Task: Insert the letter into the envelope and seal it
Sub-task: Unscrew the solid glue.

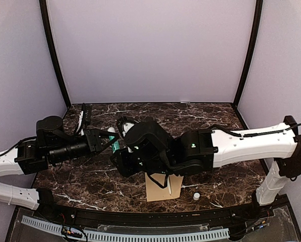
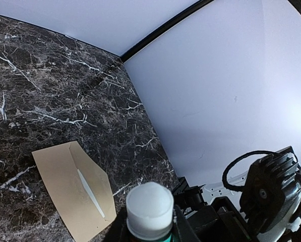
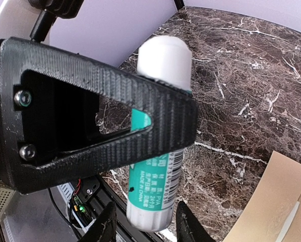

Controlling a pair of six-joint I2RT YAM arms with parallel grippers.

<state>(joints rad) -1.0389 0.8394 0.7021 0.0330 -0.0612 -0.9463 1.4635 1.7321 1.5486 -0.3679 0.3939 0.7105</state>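
The kraft-brown envelope (image 1: pixel 163 187) (image 2: pixel 72 194) (image 3: pixel 284 201) lies flat on the marble near the front edge, with a thin white strip along its flap crease. The letter is inside the envelope, the white strip being its edge. My left gripper (image 1: pixel 110 141) (image 2: pixel 150 229) is shut on a teal glue stick (image 1: pixel 115 143) (image 2: pixel 150 204) (image 3: pixel 158 171) with white ends, held above the table. In the right wrist view one left finger (image 3: pixel 115 116) crosses the stick's middle. My right gripper (image 3: pixel 146 222) is open, its two fingertips flanking the stick's lower end with a gap on each side.
A small white round piece (image 1: pixel 196 196) sits on the table right of the envelope. Both arms meet over the table's middle left, and the right wrist covers the envelope's far end. Purple walls close in the back and both sides.
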